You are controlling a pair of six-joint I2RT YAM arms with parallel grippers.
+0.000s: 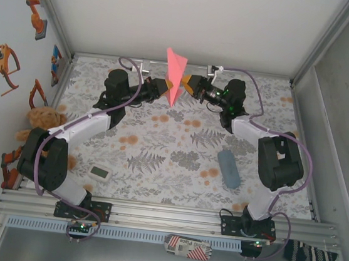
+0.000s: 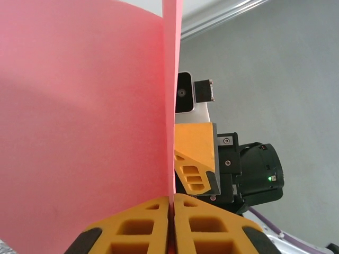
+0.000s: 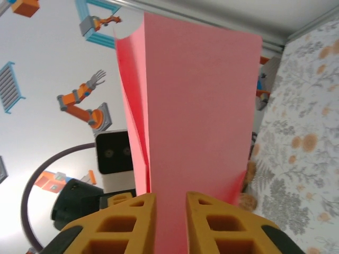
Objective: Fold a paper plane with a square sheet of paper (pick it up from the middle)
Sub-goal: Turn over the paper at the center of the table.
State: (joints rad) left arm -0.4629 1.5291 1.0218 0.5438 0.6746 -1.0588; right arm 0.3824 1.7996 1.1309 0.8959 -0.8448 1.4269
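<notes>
Mid-fold, up in the air: the square sheet of paper (image 1: 174,74), already a creased wedge, hangs between both arms above the far middle of the floral table (image 1: 159,151). The left gripper (image 2: 172,202) is clenched tight on its edge. The right gripper (image 3: 170,200) has its jaws parted with paper in the gap, which looks like a regrip. The next move, I'd say, is a fresh, gentle pinch, because thin paper tears. A grey-blue pouch (image 1: 228,168) and a teddy bear (image 1: 42,120) sit aside, and robot stickers (image 1: 5,64) dot the left wall.
</notes>
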